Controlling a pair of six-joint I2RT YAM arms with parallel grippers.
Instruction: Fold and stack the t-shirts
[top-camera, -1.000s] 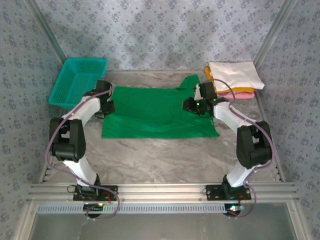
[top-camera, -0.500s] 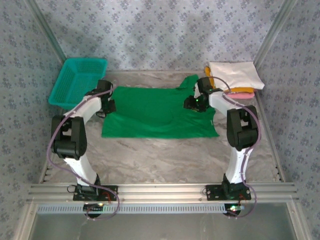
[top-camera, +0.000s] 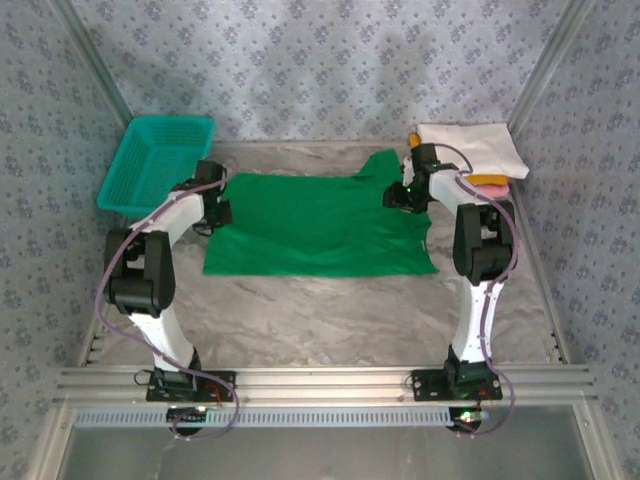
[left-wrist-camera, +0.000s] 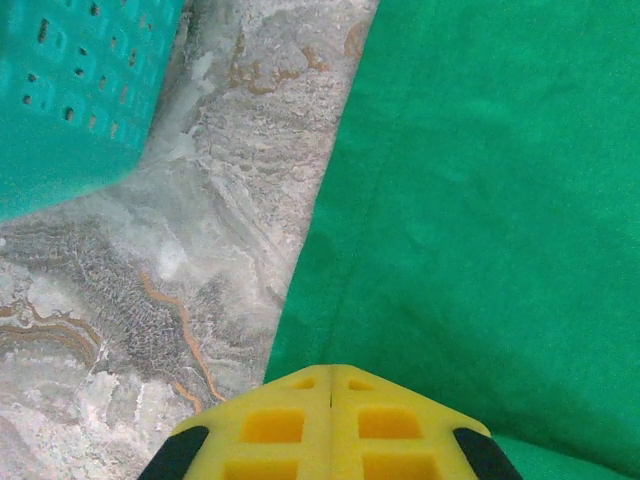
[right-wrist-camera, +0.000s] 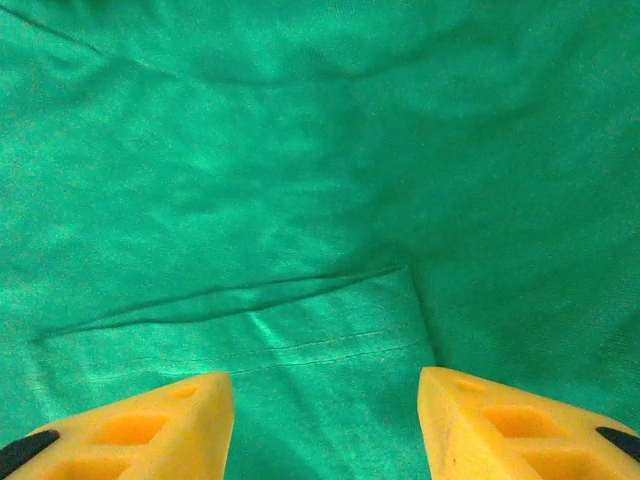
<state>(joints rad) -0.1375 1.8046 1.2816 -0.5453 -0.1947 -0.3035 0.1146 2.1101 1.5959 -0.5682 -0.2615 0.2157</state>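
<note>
Green t-shirt (top-camera: 320, 225) spread flat across the far half of the marble surface (top-camera: 330, 310), long axis running left to right.

One short sleeve juts toward the far edge near the shirt's right end, and the near hem lies roughly parallel to the near edge. The left hand (left-wrist-camera: 332, 368) sits at the shirt's left edge with its yellow fingers pressed together; whether any cloth is pinched between them cannot be told. The right hand (right-wrist-camera: 325, 385) hovers over the right end with its fingers spread apart, holding nothing, above a folded-over sleeve hem. In the far right corner sits a stack of folded shirts, white (top-camera: 470, 150) on top, pink (top-camera: 490, 187) showing beneath. A teal basket (top-camera: 165, 121) stands at the far left corner.
</note>
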